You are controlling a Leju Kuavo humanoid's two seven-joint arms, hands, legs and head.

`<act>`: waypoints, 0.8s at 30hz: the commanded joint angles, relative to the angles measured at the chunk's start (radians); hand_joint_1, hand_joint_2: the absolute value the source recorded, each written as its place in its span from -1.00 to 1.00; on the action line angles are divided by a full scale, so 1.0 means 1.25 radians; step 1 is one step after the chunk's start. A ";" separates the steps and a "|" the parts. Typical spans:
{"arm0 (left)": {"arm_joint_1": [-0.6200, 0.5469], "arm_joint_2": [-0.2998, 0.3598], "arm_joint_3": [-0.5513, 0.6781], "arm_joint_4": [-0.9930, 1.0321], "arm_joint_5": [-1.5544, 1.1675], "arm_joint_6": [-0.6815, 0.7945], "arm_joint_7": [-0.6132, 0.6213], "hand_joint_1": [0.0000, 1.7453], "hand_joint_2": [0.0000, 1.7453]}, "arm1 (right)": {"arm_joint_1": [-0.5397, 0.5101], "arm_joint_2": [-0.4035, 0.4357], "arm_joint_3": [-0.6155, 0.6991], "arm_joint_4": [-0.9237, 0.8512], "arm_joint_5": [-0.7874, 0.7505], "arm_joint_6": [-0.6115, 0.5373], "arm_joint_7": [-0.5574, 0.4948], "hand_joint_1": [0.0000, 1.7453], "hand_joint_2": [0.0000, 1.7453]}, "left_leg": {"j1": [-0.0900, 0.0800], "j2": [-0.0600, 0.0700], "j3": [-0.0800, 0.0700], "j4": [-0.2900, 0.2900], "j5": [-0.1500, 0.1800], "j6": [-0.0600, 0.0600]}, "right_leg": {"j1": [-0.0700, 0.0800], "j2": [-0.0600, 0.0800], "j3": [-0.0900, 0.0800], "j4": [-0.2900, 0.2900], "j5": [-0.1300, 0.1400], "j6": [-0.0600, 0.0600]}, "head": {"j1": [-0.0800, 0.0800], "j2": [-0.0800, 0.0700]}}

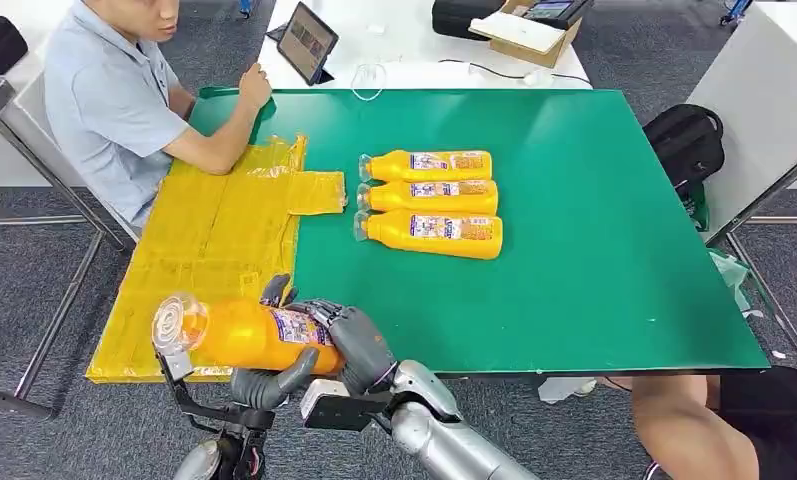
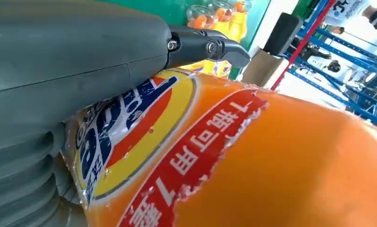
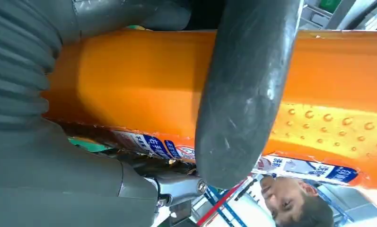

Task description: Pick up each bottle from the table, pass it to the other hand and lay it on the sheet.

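Nearest you, both hands are on one bottle (image 1: 244, 335), held tilted, cap end up, over the near edge of the table (image 1: 594, 250), clear cap end pointing to the robot's left. Right hand (image 1: 359, 345) is wrapped round the labelled end, fingers over the top and thumb under; the right wrist view shows a finger (image 3: 245, 94) clamped across the orange body. Left hand (image 1: 264, 385) is curled under the middle, and the left wrist view shows its thumb (image 2: 73, 61) pressed on the label, so it's holding too. This looks like mid-handover, right to left.

To do it well: make sure the left hand's hold is firm before you loosen the right. The bottle is smooth and rounded, so it may roll in a loose grasp. Open the right hand fully and draw it straight back along the bottle's axis, so the fingers don't drag the label end. Keep the bottle steady.

Just beyond, the yellow sheet (image 1: 214, 230) lies on the table's left part, its near corner under the cap end. Lay the bottle well onto it, not on the overhanging edge. A person's arm (image 1: 214, 150) rests at the sheet's far side, so stay near.

Further out, three bottles (image 1: 429, 205) lie side by side on the green, waiting
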 commanded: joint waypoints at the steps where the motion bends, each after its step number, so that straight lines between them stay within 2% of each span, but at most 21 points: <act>1: -0.064 -0.002 -0.019 0.016 0.013 0.006 -0.001 1.00 1.00 | -0.009 0.006 0.076 0.103 0.031 -0.014 0.021 -1.00 1.00 | 0.001 -0.003 0.003 -0.001 -0.001 -0.001 | 0.001 -0.003 0.004 -0.001 -0.001 -0.002 | 0.000 0.000; 4: -0.057 -0.004 -0.014 0.004 0.045 -0.017 0.003 1.00 1.00 | -0.010 0.002 0.081 0.099 0.044 -0.033 0.019 -1.00 1.00 | 0.001 -0.002 0.003 0.000 -0.001 -0.001 | 0.001 -0.002 0.003 0.000 -0.001 -0.002 | 0.000 0.000; 5: -0.059 -0.004 -0.013 0.006 0.054 -0.027 0.004 1.00 1.00 | -0.010 -0.002 0.078 0.088 0.042 -0.036 0.018 -1.00 -1.00 | 0.001 -0.002 0.002 0.000 0.000 -0.001 | 0.001 -0.002 0.003 -0.001 -0.001 -0.001 | 0.000 0.000; 11: -0.089 -0.010 0.019 0.073 0.107 -0.051 0.036 1.00 1.00 | 0.000 -0.060 0.053 -0.052 0.100 -0.149 0.029 -1.00 -1.00 | 0.000 -0.004 0.001 0.000 0.000 0.000 | 0.000 -0.003 0.002 0.000 -0.001 -0.001 | 0.000 0.000; 16: -0.077 -0.009 0.033 0.061 0.106 -0.062 0.033 1.00 1.00 | 0.045 -0.107 0.001 -0.172 0.141 -0.207 0.039 -1.00 -1.00 | 0.001 -0.003 0.001 0.000 0.000 0.000 | 0.001 -0.003 0.003 -0.001 -0.001 -0.001 | 0.000 0.000; 24: -0.086 -0.005 0.045 0.071 0.088 -0.043 0.027 1.00 1.00 | 0.079 -0.133 -0.064 -0.195 0.161 -0.253 0.019 -1.00 -1.00 | 0.000 -0.003 0.001 0.000 0.000 -0.001 | 0.000 -0.003 0.003 -0.001 -0.001 -0.001 | 0.000 0.000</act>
